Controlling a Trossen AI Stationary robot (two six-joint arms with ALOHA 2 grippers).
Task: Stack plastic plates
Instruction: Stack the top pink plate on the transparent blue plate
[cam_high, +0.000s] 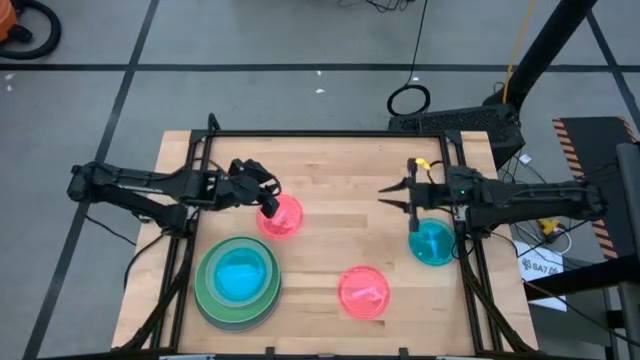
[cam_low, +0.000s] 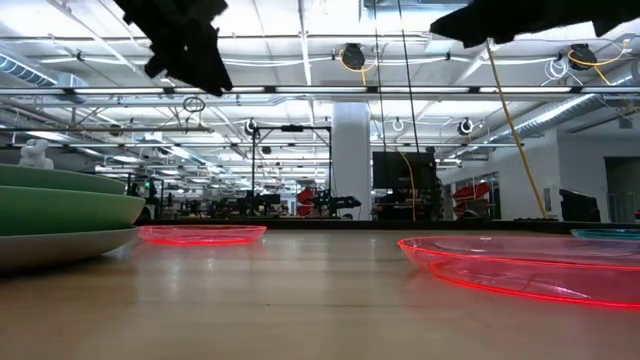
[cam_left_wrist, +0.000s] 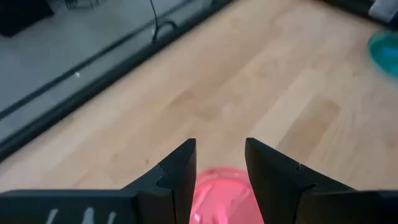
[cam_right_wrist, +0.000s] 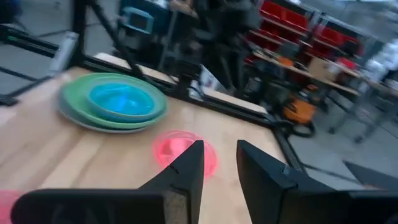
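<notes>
A stack (cam_high: 238, 282) of a grey, a green, a pale green and a blue plate stands at the near left; it also shows in the low view (cam_low: 60, 212). One pink plate (cam_high: 281, 218) lies flat beside the stack's far side, another pink plate (cam_high: 363, 292) near the front. A teal plate (cam_high: 433, 243) lies under my right arm. My left gripper (cam_high: 266, 194) is open, raised above the far pink plate's far-left rim (cam_left_wrist: 221, 194). My right gripper (cam_high: 393, 197) is open, raised over bare table, left of the teal plate.
A dark frame (cam_high: 330, 134) runs along the table's far edge and down both sides. Bare wood (cam_high: 345, 225) lies between the two grippers and the plates. The floor beyond the far edge holds cables (cam_high: 408, 98).
</notes>
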